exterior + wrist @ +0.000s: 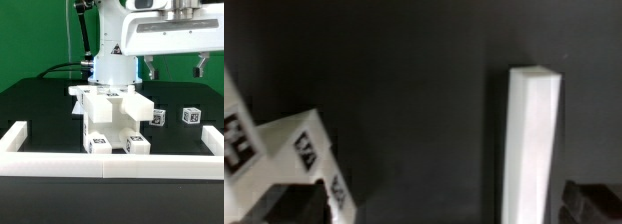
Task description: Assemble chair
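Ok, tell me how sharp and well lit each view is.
Exterior view: evenly lit, the chair parts standing out crisply against the black table. Wrist view: dimmer and in soft focus, the edges of the white bar blurred.

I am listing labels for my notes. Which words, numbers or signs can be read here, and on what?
Words or numbers: none readable.
Square black-and-white tags on the chair parts: patterns only, no letters.
Dark mark on the arm: too small to read.
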